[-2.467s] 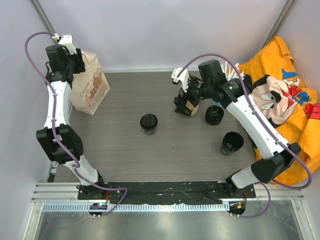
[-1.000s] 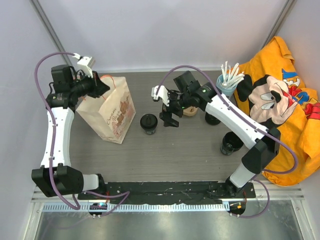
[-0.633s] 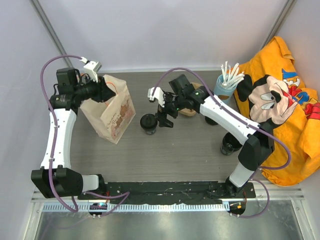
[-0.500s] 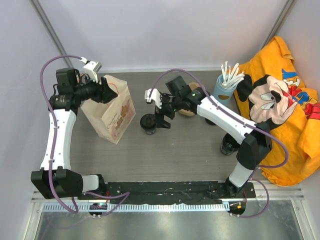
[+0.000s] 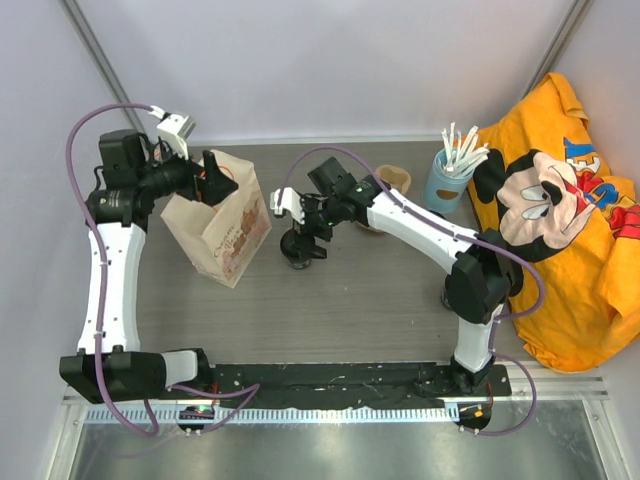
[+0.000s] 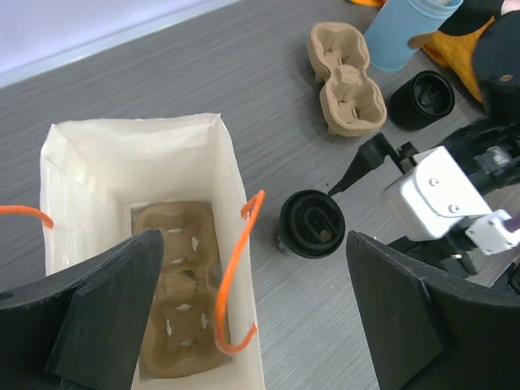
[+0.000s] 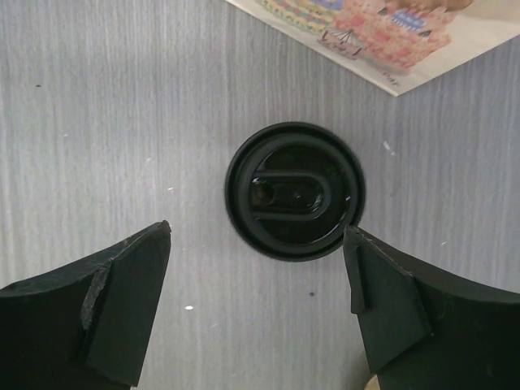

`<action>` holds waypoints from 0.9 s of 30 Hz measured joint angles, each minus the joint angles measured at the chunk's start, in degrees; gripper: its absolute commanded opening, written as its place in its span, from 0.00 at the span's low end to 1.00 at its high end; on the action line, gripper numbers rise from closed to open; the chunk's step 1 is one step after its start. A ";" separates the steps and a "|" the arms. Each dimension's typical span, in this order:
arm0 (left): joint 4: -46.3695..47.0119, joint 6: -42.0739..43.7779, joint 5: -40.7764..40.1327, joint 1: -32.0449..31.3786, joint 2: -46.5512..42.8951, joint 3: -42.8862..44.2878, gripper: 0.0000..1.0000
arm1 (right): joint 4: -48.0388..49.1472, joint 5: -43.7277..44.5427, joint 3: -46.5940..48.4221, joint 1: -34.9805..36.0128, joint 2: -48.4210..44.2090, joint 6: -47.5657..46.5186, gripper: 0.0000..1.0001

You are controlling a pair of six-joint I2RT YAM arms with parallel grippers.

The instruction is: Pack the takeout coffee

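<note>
Paper bag [image 5: 222, 228] stood open-mouthed on the table [image 5: 380, 300], directly beneath the left gripper [image 6: 256, 313]. It had been brought in from the far left corner over the last seconds. The left jaws, clamped at the bag's top a second earlier, were now spread wide and empty, so the bag stood released on its own. Cardboard carrier [image 6: 175, 317] lay flat on the bag's floor, below that same gripper. Right gripper [image 7: 256, 296] had swung away from the spare carrier [image 6: 345, 77] and now hovered over the takeout coffee [image 7: 294, 189], fingers wide apart, holding nothing. The cup sat upright on the table, off-centre between those fingers with a clear gap on one side only, just beside the bag. Judgement: bag staged, cup not yet grasped. The next step looked to be closing on the cup and lowering it into a carrier well.
</note>
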 measured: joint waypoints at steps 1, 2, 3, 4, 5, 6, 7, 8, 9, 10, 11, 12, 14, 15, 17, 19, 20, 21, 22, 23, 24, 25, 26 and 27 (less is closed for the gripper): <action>-0.15 0.02 0.04 0.11 -0.31 0.33 1.00 | -0.11 0.00 0.76 0.02 0.55 -0.52 0.89; -0.28 0.00 0.15 0.26 -0.70 0.74 1.00 | -0.15 0.00 1.25 0.09 0.90 -1.07 0.87; -0.55 -0.07 0.26 0.46 -1.03 1.22 1.00 | -0.39 0.00 1.77 0.15 1.29 -1.66 0.85; -0.59 -0.15 0.37 0.63 -1.31 1.60 1.00 | -0.70 -0.02 2.27 0.15 1.64 -2.34 0.79; -0.70 -0.46 0.46 0.85 -1.57 1.95 1.00 | -0.94 -0.09 2.69 0.17 1.99 -2.97 0.78; -0.81 -0.70 0.48 1.09 -1.84 2.23 1.00 | -1.36 -0.24 3.08 0.20 2.38 -3.61 0.78; -0.83 -0.98 0.55 1.31 -2.05 2.40 1.00 | -1.62 -0.44 3.48 0.26 2.84 -4.20 0.77; -0.85 -1.16 0.55 1.55 -2.25 2.51 1.00 | -1.81 -0.68 3.76 0.33 3.39 -4.72 0.77; -0.90 -1.31 0.52 1.75 -2.40 2.60 1.00 | -2.08 -0.98 3.96 0.37 3.85 -5.31 0.76; -1.05 -1.51 0.50 1.90 -2.54 2.78 1.00 | -2.29 -1.31 4.00 0.37 4.20 -5.81 0.75; -1.11 -1.53 0.48 2.01 -2.56 2.82 1.00 | -2.69 -1.84 4.00 0.37 4.55 -6.32 0.75; -1.27 -1.68 0.35 2.12 -2.60 2.93 1.00 | -3.21 -2.29 4.00 0.37 4.87 -6.88 0.75; -1.51 -2.14 0.00 2.29 -2.82 2.95 1.00 | -4.00 -3.02 4.00 0.37 5.33 -7.63 0.74; -1.77 -2.34 -0.15 2.43 -2.97 2.95 1.00 | -4.33 -3.28 4.00 0.37 5.46 -7.93 0.73; -2.16 -2.54 -0.57 2.64 -3.41 2.95 1.00 | -4.74 -3.65 4.02 0.37 5.62 -8.46 0.72; -2.45 -2.56 -0.92 2.78 -3.89 2.95 1.00 | -4.96 -3.98 4.13 0.48 5.73 -8.72 0.71; -2.62 -2.56 -1.20 2.82 -4.17 2.95 1.00 | -5.01 -4.04 4.22 0.57 5.75 -8.74 0.70; -2.86 -2.56 -1.53 2.82 -4.44 2.97 1.00 | -5.11 -4.07 4.44 0.68 5.84 -8.76 0.70; -3.08 -2.58 -1.88 2.82 -4.61 3.04 1.00 | -5.11 -4.04 4.72 0.85 5.90 -8.74 0.67; -3.19 -2.58 -2.25 2.82 -4.70 3.13 1.00 | -5.11 -4.00 4.92 1.03 5.97 -8.74 0.66; -3.37 -2.62 -2.71 2.82 -4.72 3.30 1.00 | -5.09 -3.96 5.07 1.27 6.03 -8.70 0.66; -3.41 -2.69 -3.17 2.82 -4.70 3.52 1.00 | -5.09 -3.85 5.20 1.64 6.08 -8.63 0.65; -3.48 -2.71 -3.54 2.84 -4.70 3.72 1.00 | -5.09 -3.82 5.20 1.95 6.08 -8.55 0.64; -3.52 -2.78 -4.20 2.84 -4.70 3.93 1.00 | -5.09 -3.76 5.20 2.32 6.12 -8.46 0.63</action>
